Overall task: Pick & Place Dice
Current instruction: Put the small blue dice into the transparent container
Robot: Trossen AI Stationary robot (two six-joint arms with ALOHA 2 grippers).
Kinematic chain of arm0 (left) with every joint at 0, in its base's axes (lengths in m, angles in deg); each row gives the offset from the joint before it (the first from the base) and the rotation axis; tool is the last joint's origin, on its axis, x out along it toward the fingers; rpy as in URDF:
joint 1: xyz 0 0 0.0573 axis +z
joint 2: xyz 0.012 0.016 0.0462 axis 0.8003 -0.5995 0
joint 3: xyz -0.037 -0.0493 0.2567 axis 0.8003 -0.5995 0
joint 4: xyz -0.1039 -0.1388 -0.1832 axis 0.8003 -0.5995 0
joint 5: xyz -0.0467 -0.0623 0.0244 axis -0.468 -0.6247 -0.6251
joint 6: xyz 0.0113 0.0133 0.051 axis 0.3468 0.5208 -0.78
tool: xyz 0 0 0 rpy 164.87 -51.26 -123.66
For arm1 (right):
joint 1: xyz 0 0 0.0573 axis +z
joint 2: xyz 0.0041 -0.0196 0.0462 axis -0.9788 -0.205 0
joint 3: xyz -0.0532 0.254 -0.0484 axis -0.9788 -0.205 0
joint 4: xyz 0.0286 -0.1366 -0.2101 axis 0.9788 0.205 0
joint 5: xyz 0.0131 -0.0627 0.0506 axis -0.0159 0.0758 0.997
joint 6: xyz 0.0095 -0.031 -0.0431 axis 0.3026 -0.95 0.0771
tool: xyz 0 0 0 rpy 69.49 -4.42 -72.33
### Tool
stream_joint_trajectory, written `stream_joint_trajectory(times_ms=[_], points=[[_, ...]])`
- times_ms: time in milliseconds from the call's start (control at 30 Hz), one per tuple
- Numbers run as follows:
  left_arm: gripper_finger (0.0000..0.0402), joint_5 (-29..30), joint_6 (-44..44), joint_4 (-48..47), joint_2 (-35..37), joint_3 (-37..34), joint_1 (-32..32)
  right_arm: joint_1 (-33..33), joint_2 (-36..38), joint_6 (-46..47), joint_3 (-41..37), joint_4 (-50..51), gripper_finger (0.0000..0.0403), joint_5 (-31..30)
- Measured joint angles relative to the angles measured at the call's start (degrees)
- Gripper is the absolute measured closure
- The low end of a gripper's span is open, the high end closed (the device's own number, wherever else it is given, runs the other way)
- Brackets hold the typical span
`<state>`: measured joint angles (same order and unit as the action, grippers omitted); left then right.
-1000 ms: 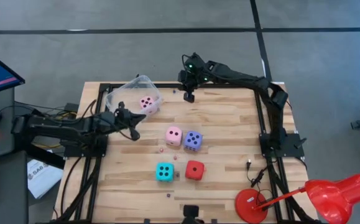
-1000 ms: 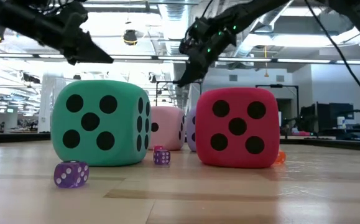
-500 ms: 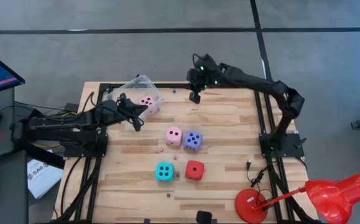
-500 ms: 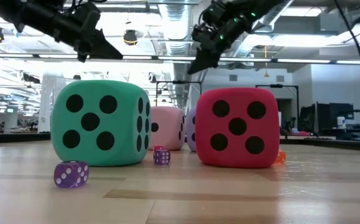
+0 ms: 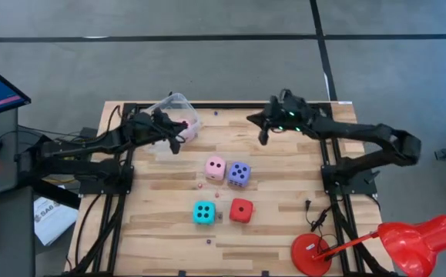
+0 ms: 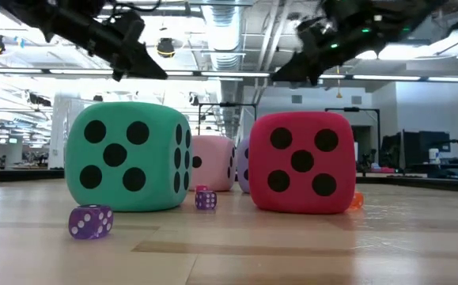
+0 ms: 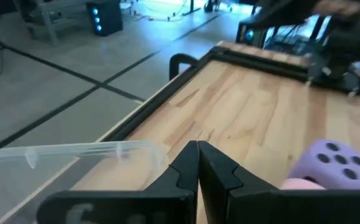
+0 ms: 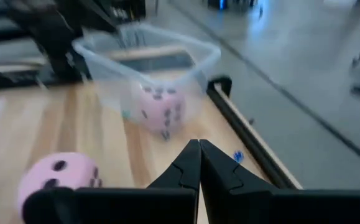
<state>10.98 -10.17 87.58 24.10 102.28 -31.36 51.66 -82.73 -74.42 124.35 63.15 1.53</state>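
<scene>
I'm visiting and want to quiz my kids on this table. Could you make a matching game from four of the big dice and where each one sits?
Seen from above.

Things:
1. cyan die
2. red die
3. violet-blue die
4. pink die in the clear tub

Places:
A. inside the container at the table's far left corner
B. just right of the other pink die
C. front row, left
D. front row, right

Pairs: 1-C, 2-D, 3-B, 4-A

Dark pips are borne by the cyan die, red die, violet-blue die and pale pink die.
</scene>
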Motion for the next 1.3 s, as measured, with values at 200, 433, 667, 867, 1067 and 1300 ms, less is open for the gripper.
stream_joint_trajectory(times_ms=[200,433,667,867,1067,1300], points=[[0.0402,-2.95,-1.12,-0.3,-9.03,7.03,1.86,1.92,10.63,0.19,-8.48,-8.58,0.0403,-4.11],[0.0402,-3.25,-1.13,-7.63,-18.72,17.84,4.0,3.99,18.68,-1.31,-11.88,-8.51,0.0403,-6.16],[0.0402,-3.06,-0.42,-9.64,-26.8,25.48,6.01,5.27,21.27,-1.49,-13.0,-5.44,0.0403,-6.19],[0.0402,-3.05,0.09,-11.74,-34.85,31.92,7.62,5.45,21.3,-1.54,-13.01,-4.87,0.0403,-6.19],[0.0402,-3.06,0.94,-15.19,-41.34,38.5,8.34,5.38,21.3,-1.54,-13.0,-4.86,0.0403,-6.21],[0.0402,-2.97,2.12,-20.01,-45.65,44.27,10.92,5.38,21.3,-1.67,-13.0,-4.86,0.0403,-6.19]])
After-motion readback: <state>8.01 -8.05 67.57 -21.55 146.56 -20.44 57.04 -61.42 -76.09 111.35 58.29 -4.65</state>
